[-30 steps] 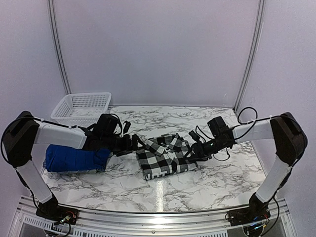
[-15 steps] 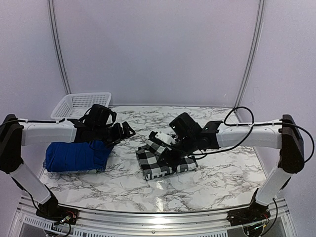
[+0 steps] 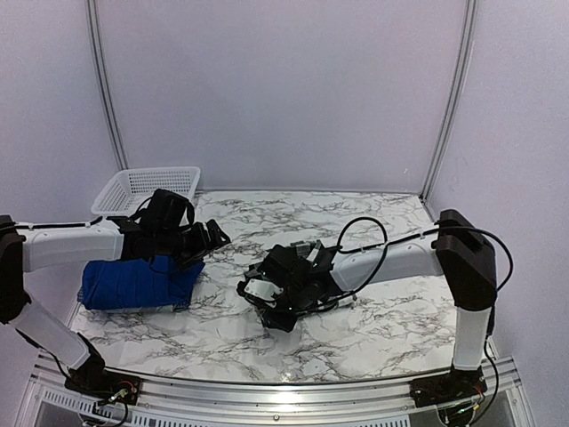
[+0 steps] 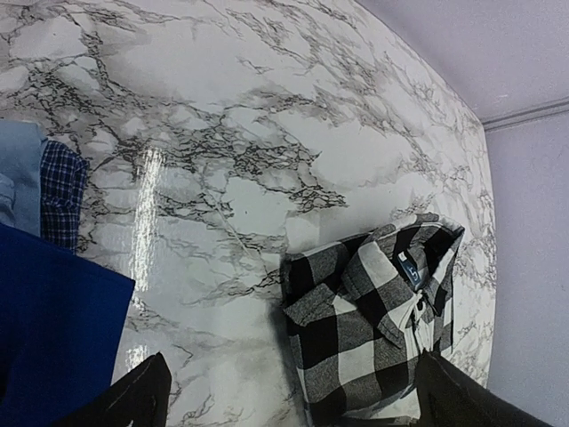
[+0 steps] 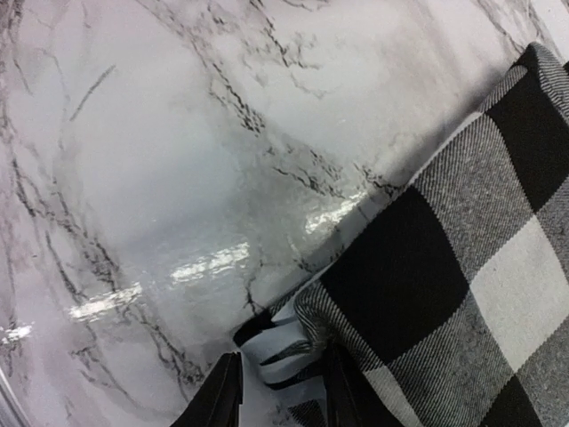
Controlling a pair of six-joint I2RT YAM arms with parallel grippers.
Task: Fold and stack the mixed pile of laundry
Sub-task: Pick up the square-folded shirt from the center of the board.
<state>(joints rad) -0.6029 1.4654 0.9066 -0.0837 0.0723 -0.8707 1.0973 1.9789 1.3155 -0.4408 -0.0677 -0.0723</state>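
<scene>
The black-and-white buffalo-check flannel shirt (image 4: 373,329) lies folded near the middle of the marble desk (image 3: 382,311), collar showing. The right gripper (image 5: 277,378) reaches across it from the right and has its fingers (image 5: 222,396) part open, around a bit of the shirt's hem at the corner nearest the left edge of the desk. The left gripper (image 3: 213,236) hangs with its fingers wide apart and holds nothing, above the royal-blue shirt (image 3: 133,285), which lies bundled by the left edge. Against that bundle show a pale blue T-shirt (image 4: 16,173) and a small-checked navy cloth (image 4: 62,191). A white lattice basket (image 3: 147,187) stands at the far left corner.
</scene>
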